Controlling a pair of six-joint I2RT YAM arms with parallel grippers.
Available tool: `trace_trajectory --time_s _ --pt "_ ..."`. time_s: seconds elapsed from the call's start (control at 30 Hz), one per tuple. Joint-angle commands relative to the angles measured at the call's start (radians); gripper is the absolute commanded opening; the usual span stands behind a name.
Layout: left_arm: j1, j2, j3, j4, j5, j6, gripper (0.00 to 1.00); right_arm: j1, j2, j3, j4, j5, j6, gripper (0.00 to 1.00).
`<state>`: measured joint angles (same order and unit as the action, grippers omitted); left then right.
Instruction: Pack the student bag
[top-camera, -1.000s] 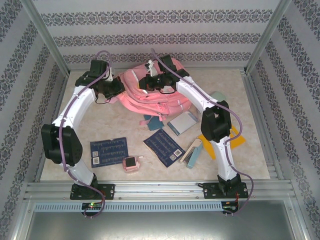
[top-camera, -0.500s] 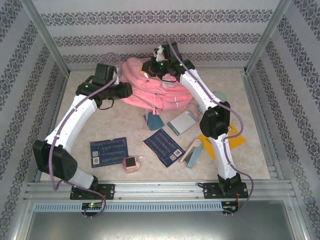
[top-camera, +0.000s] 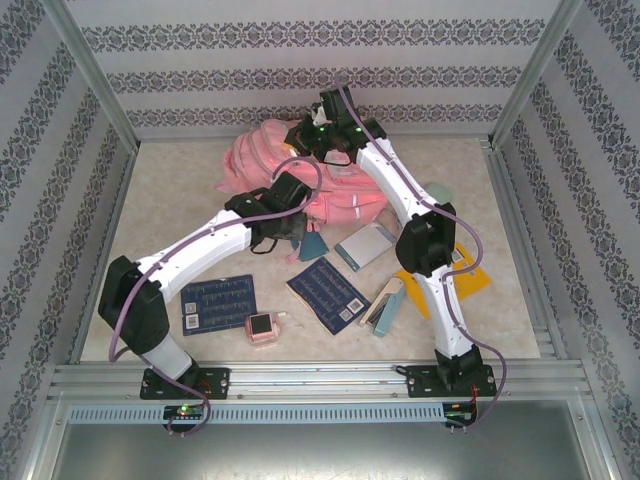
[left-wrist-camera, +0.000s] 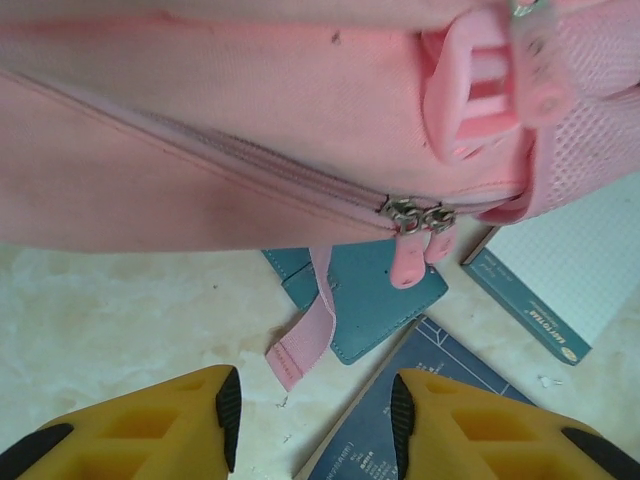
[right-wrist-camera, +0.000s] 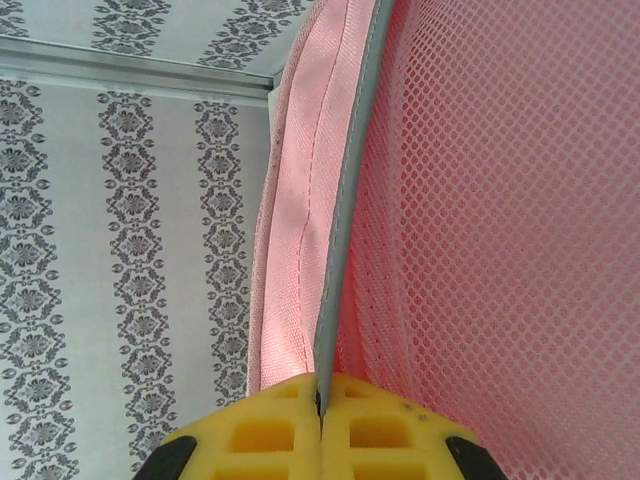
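While the right hand (right-wrist-camera: 321, 395) stays out at the far edge of the student bag (top-camera: 250, 165), it is clenched on a grey-trimmed seam there, both yellow fingers pressed together with the trim pinched between them beside pink mesh. The bag sits at the far middle of the worktop (top-camera: 170, 200), close to the patterned back wall. The left hand (left-wrist-camera: 315, 400) is released, its fingers (left-wrist-camera: 150, 425) parted and holding nothing, well above the worktop just in front of the bag's near side. From its wrist I see a closed zip with two metal sliders (left-wrist-camera: 415, 215) and pink pulls, and a pink strap (left-wrist-camera: 305, 335) hanging onto a teal case (left-wrist-camera: 375, 300). A white notebook (left-wrist-camera: 570, 270) lies beside that, a dark blue booklet (top-camera: 327, 292) nearer. Further forward lie a blue card (top-camera: 218, 303), a small pink gadget (top-camera: 263, 327) and a stapler (top-camera: 383, 303).
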<state>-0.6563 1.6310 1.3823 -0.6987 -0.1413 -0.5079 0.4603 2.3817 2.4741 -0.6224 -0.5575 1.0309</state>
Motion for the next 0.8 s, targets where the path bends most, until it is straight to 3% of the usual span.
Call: trace_trajectory --time_s 0.0,0.27,0.77 --pt "-0.035 0.031 -0.011 0.065 -0.032 -0.060 0.46 -0.008 -0.016 0.059 0.032 0.013 0.036 0.00" --pt "-0.066 0.085 -0.057 0.152 0.014 -0.078 0.49 -0.008 -0.011 0.056 0.040 -0.006 0.056 0.00" --pt "-0.069 0.197 -0.027 0.206 -0.056 -0.065 0.50 -0.005 -0.007 0.053 0.068 -0.064 0.097 0.00"
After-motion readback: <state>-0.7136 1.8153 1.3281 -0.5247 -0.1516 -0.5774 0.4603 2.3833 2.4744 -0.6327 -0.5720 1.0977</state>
